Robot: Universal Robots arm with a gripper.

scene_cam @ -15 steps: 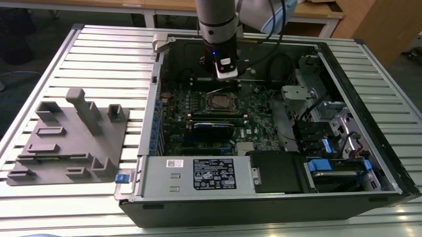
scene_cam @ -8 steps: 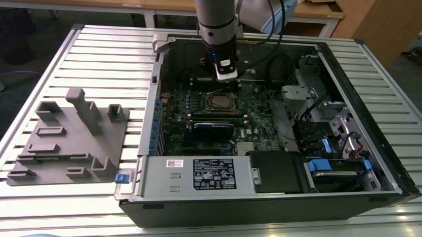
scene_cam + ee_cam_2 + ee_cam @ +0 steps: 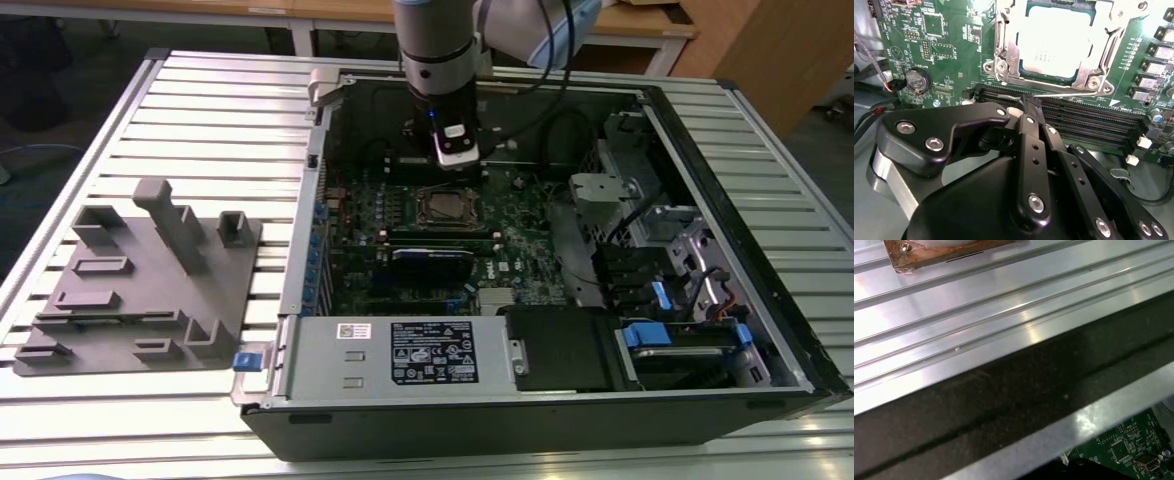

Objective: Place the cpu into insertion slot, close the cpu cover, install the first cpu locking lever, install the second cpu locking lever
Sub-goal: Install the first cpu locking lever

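While the arm stands over the open computer case (image 3: 694,250) in the exterior view, the end effector (image 3: 455,160) hangs just above the green circuit board (image 3: 521,240), close beside the insertion slot (image 3: 449,208). The case lies on its side on the slatted tabletop (image 3: 200,110), open face up. It holds the circuit board, a long black card with a blue edge (image 3: 430,255), a silver power supply box (image 3: 387,352) and drive bays with blue tabs (image 3: 667,320). A grey fixture block (image 3: 140,280) rests on the tabletop toward the exterior view's left, close beside the case.

In the second wrist view, the cpu (image 3: 1054,42) lies flat in the insertion slot, its dull silver top facing up and its edges square to the socket rim. The cpu cover (image 3: 1094,80) lies down around it, framing the chip through its window. A thin locking lever (image 3: 1064,93) runs along the cover's edge, parallel to the black memory slots (image 3: 1079,120). The end effector's black fingers (image 3: 1029,130) are pressed together, tips meeting at that lever.

In the first wrist view, the tabletop's aluminium slats (image 3: 979,315) and the case's dark wall (image 3: 1004,405) appear.
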